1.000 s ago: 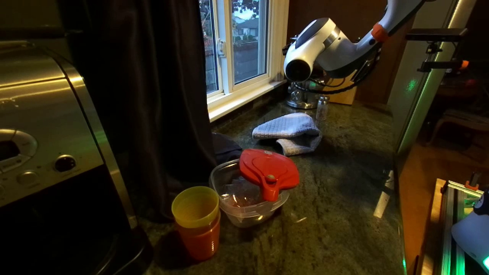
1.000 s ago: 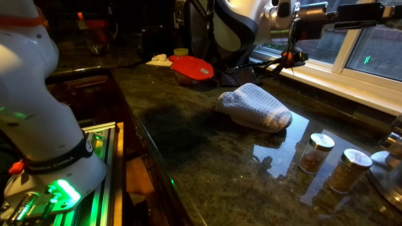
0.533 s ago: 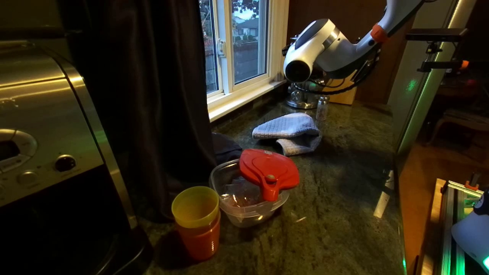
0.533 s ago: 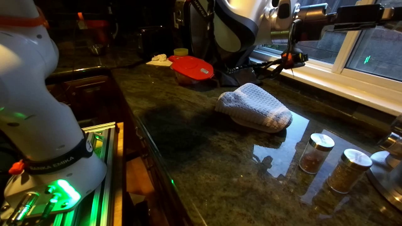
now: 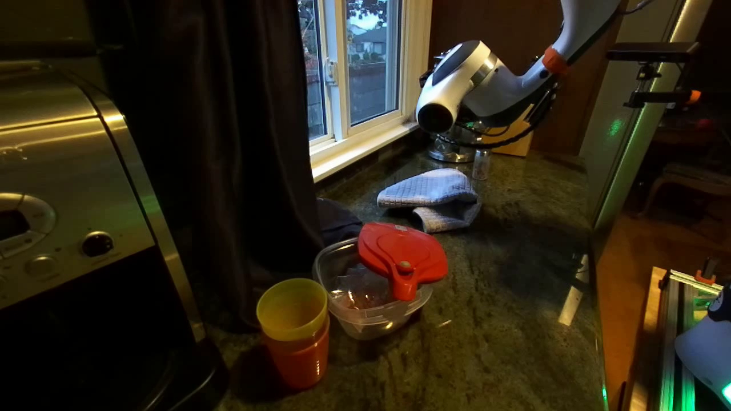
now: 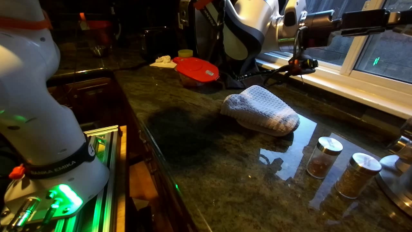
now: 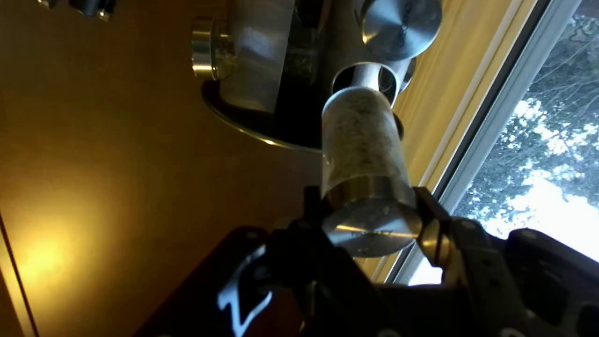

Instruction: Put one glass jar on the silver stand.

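Note:
My gripper [image 7: 368,215] is shut on the silver lid of a clear glass jar [image 7: 362,135] with pale contents. The jar's far end points at a round opening in the silver stand [image 7: 262,51]; whether it has entered cannot be told. Other lidded jars, one at the upper right [image 7: 402,28] and one at the left [image 7: 206,49], sit in the stand. Two more glass jars [image 6: 324,158] [image 6: 357,175] stand upright on the counter. The stand's round base shows at the right edge [image 6: 397,185]; the stand is partly behind the arm in an exterior view [image 5: 451,153].
A folded grey towel [image 6: 260,109] lies on the counter near the jars. A clear container with a red lid [image 5: 402,257] and a yellow cup on an orange one [image 5: 294,314] stand farther along. The window sill [image 6: 351,87] runs close beside the arm.
Between half a second ago and now, the arm has lowered slightly and shifted a little left in one exterior view. The counter jars, towel and container have not moved.

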